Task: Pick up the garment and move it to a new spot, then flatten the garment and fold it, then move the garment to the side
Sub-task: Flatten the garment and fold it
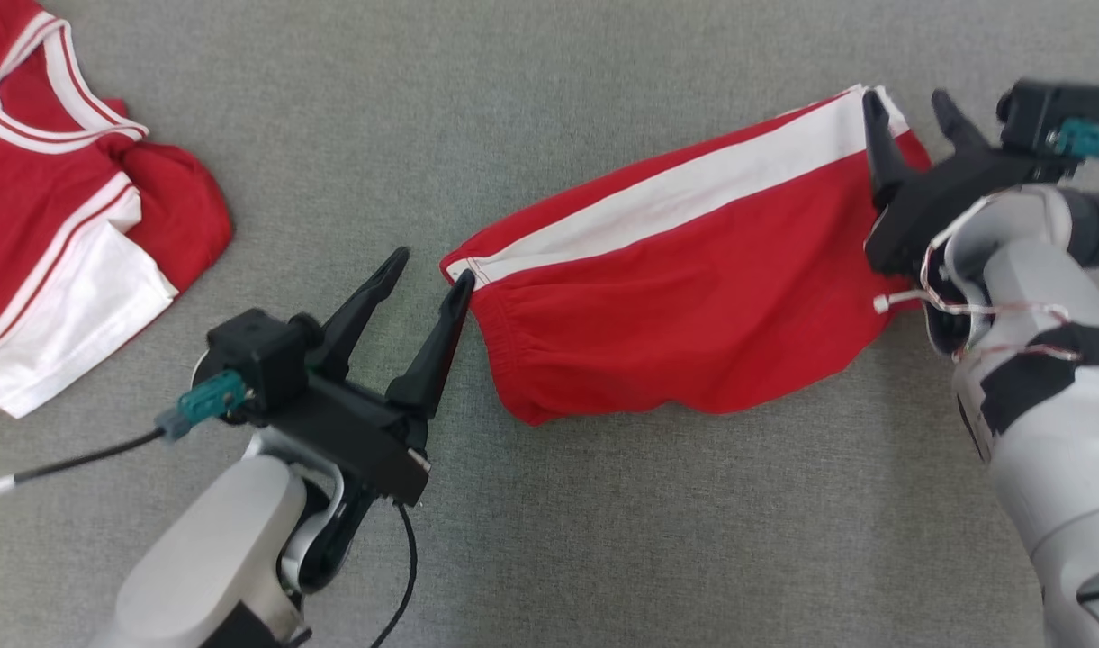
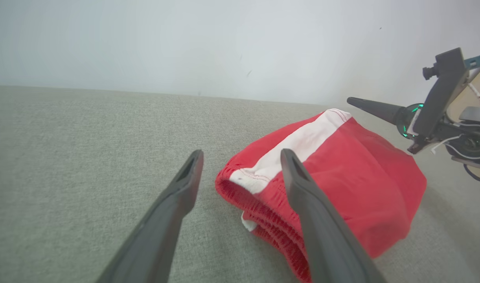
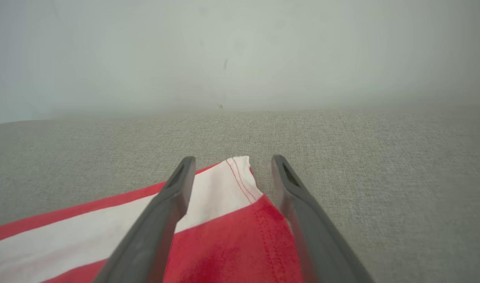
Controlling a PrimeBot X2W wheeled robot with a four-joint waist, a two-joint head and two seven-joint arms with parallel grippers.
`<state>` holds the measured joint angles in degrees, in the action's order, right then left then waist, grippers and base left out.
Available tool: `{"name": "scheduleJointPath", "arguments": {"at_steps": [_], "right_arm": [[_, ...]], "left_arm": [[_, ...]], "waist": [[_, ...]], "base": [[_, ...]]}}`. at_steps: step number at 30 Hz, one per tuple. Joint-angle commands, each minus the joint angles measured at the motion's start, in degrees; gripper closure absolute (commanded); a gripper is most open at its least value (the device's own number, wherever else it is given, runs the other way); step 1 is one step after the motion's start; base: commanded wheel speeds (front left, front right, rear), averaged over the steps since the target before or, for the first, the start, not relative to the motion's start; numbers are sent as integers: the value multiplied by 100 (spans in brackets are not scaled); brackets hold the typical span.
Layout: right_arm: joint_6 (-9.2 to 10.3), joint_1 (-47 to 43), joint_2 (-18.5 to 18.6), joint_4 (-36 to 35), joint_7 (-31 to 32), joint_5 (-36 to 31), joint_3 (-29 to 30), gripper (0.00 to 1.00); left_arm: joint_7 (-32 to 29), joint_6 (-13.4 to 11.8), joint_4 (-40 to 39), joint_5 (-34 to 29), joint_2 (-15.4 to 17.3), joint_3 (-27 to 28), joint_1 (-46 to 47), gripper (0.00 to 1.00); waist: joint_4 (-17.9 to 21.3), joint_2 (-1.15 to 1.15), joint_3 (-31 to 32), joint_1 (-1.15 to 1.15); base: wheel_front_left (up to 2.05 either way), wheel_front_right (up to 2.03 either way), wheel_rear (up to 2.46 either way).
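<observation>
Both our arms are out, jaws spread wide.
Our left pincer (image 1: 430,268) reaches up from the lower left, its two dark fingers (image 1: 441,333) parted and angled rightward. Our right pincer (image 1: 905,97) sits upper right, likewise parted, its pale forearm (image 1: 1044,432) running down the right edge.

No readable text, labels, brands or numbers on anything in view.

Red-and-white shirt (image 1: 54,207) on a grey counter (image 1: 549,540)
It lies rumpled at the counter's far left, white-trimmed collar towards the far edge, partly cut off by the head view; a pale wall (image 2: 224,43) rises behind.
</observation>
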<state>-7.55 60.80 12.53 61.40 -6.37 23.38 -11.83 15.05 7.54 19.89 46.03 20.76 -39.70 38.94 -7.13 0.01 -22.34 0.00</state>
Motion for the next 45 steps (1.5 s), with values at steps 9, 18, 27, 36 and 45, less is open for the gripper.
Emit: {"name": "scheduleJointPath", "arguments": {"at_steps": [9, 18, 27, 36, 45], "right_arm": [[13, -776, 493, -196, 55, 609, -467, 0], [13, -1100, 635, 50, 312, 894, -630, 0], [13, -1329, 413, 296, 549, 1153, -750, 100], [13, -1538, 451, -149, 342, 1569, -889, 100], [13, -2956, 890, -1603, 426, 2381, -1179, 100]], "left_arm": [[19, -46, -524, -818, -202, 1382, -1242, 0], [19, -72, -1039, -1903, -556, 3175, -2347, 0], [19, -10, -1097, -2461, -988, 3735, -2710, 0], [19, -10, -1026, -2409, -979, 3522, -2887, 0], [20, -9, -1021, -2438, -938, 3529, -3244, 0]], "waist": [[-111, -1, 442, 0], [-266, -1, 480, 0], [-298, -1, 582, 0], [-75, -1, 1010, 0], [407, -1, 1467, 0]], "base": [[0, 0, 0], [0, 0, 0], [0, 0, 0], [0, 0, 0], [0, 0, 0]]}}
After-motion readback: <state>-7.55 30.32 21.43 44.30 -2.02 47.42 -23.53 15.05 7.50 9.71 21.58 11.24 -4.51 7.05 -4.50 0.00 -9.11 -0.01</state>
